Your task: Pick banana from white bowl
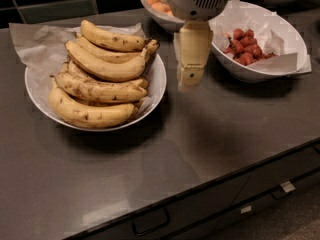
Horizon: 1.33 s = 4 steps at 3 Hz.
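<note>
1. Camera view looks down on a dark countertop (210, 149) that carries every dish, so whatever is lifted only has to clear a bowl rim.
2. At 9 o'clock in the scene sits the white bowl (160, 81), wide and shallow, lined with crinkled paper (35, 39) that spills past its rim at 10 o'clock. Its low wall leaves the fruit reachable from above.
3. At 2 o'clock stands a deeper bowl of red fruits (260, 75), also paper-lined. A bowl of orange balls (159, 15) peeks out at 12 o'clock, partly hidden behind the arm. Neither belongs to this job.
4. Heavily brown-streaked bananas (100, 89) fill the white bowl in a stack, lying roughly crosswise.
5. On top of that stack, at 12 o'clock within the white bowl, rests the banana (112, 38). It is plump and curved with few specks, and its dark tip points toward 3 o'clock. Nothing lies over it, which likely makes it the easiest to take.
6. Just beside the bowl's rim at 3 o'clock hangs the gripper (190, 78), pointing down above bare counter and apart from the fruit. Whether it is open or closed I cannot tell. It carries nothing, so the pick appears not yet begun, and a shift toward 9 o'clock seems needed first.
</note>
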Available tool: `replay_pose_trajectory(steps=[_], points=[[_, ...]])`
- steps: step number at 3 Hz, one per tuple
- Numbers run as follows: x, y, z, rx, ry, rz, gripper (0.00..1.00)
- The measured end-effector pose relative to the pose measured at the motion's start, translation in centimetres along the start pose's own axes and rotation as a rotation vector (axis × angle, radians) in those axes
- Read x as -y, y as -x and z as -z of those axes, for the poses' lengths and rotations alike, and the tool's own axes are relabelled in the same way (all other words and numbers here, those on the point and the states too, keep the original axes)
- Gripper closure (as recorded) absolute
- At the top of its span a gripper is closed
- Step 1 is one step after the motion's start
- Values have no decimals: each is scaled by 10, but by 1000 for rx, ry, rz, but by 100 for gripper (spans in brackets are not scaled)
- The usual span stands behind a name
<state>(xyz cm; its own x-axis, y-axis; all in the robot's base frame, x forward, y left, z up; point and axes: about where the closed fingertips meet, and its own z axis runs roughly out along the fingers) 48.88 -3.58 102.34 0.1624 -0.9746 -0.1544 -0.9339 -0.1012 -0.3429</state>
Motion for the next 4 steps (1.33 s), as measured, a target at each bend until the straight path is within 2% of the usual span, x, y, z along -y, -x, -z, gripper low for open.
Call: replay_pose_trajectory(steps=[1,2,4], points=[[11,1,2,15,-17,6,0],[33,5,-3,38,4,44,0],[87,36,-32,118,58,129,0]])
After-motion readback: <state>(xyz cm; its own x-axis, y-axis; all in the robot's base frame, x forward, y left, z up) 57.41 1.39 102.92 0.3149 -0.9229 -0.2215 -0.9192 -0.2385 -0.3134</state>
